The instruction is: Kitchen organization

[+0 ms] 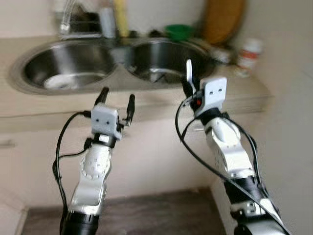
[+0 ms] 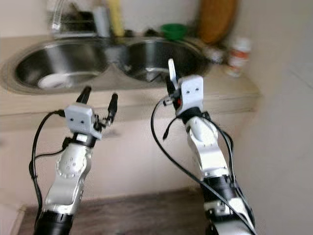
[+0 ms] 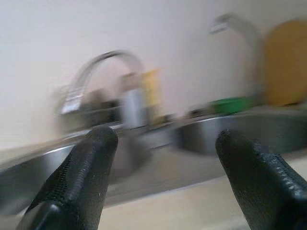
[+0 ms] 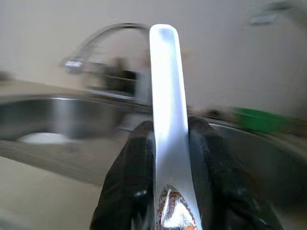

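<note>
Left eye view: your right gripper (image 1: 189,84) is clamped on a white spoon (image 1: 189,72) at centre-right of the frame; your left gripper (image 1: 116,101) is spread apart with nothing between its fingers.

Spoon handle stands upright above the right fingers, in front of the right basin of the double sink (image 1: 161,61). In the right wrist view you see both black fingers (image 4: 129,177) pressed against the spoon's sides, with a coloured pattern low on it. Left gripper sits lower left of centre, before the counter edge. A white dish (image 1: 61,82) lies in the left basin. Tap (image 1: 66,17) at upper left, green bowl (image 1: 178,32) behind the sink, white jar with red band (image 1: 249,53) at upper right. All views blurred.
</note>
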Available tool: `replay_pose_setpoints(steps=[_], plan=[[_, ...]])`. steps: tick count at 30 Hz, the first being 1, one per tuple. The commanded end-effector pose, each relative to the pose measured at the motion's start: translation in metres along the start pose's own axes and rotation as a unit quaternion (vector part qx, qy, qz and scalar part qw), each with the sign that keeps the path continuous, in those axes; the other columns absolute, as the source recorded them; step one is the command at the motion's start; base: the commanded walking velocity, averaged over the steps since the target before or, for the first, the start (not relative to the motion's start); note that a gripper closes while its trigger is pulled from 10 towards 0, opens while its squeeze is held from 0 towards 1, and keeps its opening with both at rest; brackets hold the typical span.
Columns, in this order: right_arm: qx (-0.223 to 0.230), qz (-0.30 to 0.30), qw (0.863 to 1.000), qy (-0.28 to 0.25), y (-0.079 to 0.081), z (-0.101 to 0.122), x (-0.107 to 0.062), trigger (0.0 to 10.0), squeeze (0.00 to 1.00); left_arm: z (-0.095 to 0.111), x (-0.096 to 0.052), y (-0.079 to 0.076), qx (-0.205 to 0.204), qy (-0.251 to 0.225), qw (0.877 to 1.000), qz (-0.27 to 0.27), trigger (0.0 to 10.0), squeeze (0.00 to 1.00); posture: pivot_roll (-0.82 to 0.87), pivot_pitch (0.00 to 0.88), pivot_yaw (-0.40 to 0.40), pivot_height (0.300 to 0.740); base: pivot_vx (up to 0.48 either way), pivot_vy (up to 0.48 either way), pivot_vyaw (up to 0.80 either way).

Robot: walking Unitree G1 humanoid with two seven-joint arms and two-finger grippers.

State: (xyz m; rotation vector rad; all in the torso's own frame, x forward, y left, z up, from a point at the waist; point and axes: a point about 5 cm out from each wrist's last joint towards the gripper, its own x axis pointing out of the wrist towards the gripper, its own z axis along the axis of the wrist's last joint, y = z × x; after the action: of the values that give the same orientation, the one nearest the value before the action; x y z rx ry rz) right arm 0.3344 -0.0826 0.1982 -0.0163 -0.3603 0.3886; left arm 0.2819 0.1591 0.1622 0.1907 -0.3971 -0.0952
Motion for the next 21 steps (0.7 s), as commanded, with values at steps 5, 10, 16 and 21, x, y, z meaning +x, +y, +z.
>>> replay_pose_setpoints(steps=[5, 10, 16, 21], plan=[[-0.005, -0.011, 1.000, -0.012, -0.0077, 0.0053, -0.0007, 0.0, 0.00, 0.0027, 0.0023, -0.0043, -0.002, -0.006, 1.000, -0.006, 10.0, 0.00, 0.01, 0.000, -0.037, 0.740, 0.480, 0.000, 0.24], [-0.002, -0.014, 1.000, -0.014, -0.0085, 0.0062, 0.0000, 0.0, 0.00, 0.0029, 0.0027, -0.0045, -0.002, -0.006, 1.000, -0.006, 10.0, 0.00, 0.01, 0.000, -0.038, 0.740, 0.480, 0.000, 0.00], [-0.001, -0.016, 1.000, -0.014, -0.0087, 0.0066, 0.0015, 0.0, 0.00, 0.0029, 0.0031, -0.0039, -0.001, -0.006, 1.000, -0.002, 10.0, 0.00, 0.01, 0.000, -0.038, 0.740, 0.367, 0.000, 0.00], [-0.002, -0.017, 1.000, 0.007, -0.0094, 0.0022, 0.0037, 4.6, 0.00, 0.0034, 0.0040, -0.0044, 0.000, -0.007, 1.000, -0.001, 10.0, 0.00, 0.01, 0.000, -0.039, 0.740, 0.000, 0.000, 0.00]])
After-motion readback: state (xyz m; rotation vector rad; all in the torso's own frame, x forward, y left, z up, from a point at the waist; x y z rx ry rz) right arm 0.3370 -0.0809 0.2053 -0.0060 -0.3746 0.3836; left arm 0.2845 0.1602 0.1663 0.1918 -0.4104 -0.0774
